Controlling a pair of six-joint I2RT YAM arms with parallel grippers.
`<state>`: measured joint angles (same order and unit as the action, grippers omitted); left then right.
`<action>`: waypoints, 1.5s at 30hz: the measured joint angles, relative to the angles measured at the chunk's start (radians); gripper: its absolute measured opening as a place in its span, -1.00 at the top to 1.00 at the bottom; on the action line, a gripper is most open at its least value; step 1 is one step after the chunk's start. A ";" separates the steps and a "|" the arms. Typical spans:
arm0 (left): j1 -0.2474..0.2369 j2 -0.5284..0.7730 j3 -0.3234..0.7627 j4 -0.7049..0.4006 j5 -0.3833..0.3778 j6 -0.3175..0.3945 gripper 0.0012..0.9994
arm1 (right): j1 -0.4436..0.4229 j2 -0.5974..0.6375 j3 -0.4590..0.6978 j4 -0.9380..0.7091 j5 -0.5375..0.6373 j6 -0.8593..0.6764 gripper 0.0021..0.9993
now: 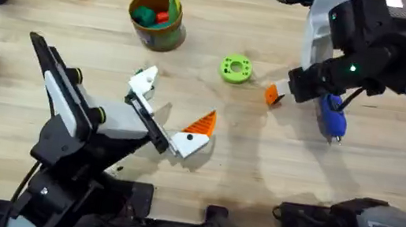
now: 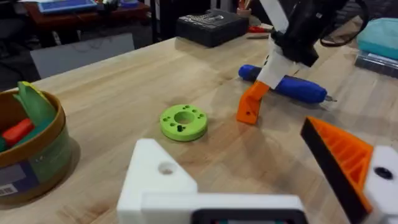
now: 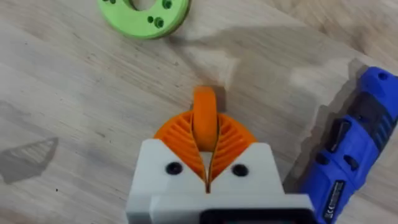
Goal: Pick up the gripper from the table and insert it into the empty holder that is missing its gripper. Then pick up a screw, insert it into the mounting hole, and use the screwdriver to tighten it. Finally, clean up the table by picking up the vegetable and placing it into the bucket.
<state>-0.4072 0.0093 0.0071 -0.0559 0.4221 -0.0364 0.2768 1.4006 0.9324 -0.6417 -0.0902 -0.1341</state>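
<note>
Closest under the overhead camera, the left arm is seen reaching over the desk, its hand spread wide: one finger carries an orange ribbed pad, while the other is the bare white holder, its mounting hole visible in the left wrist view. Beyond it, the right hand is closed on the loose orange gripper, which is pinched upright between the ribbed pads with its lower end touching or just above the wood. The blue screwdriver lies just beside that hand, and the lime-green disc lies near on its other side. The bucket stands well apart at the far side, already holding toy pieces.

The step in hand is judged to be carrying the gripper to the holder. The pinch should be kept firm, the wedge lifted clear of the screwdriver, and its flat face squared to the holder before it is slid on. A tilted approach could jam it.
</note>
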 joint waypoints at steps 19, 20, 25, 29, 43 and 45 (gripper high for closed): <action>0.000 0.000 0.000 0.000 0.000 0.000 -0.98 | -0.346 -0.472 -0.028 0.037 -0.262 0.111 0.97; 0.000 0.000 0.000 0.000 0.000 0.000 -0.98 | -0.356 -0.469 -0.080 0.114 -0.331 0.146 0.97; 0.000 0.000 0.000 0.000 0.000 -0.002 -0.97 | -0.324 -0.386 -0.275 0.460 -0.551 0.420 0.97; 0.000 0.000 0.000 0.000 0.000 -0.002 -0.97 | -0.231 -0.273 -0.320 0.614 -0.670 0.609 0.97; 0.000 0.000 0.000 0.001 0.009 -0.016 -0.97 | 0.044 0.022 -0.321 0.976 -1.024 0.991 0.97; 0.000 0.000 0.000 0.001 0.032 -0.034 -0.97 | 0.054 0.022 -0.321 0.981 -1.040 1.018 0.97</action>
<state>-0.4072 0.0090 0.0071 -0.0547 0.4541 -0.0705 0.3303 1.4223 0.6113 0.3392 -1.1306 0.8837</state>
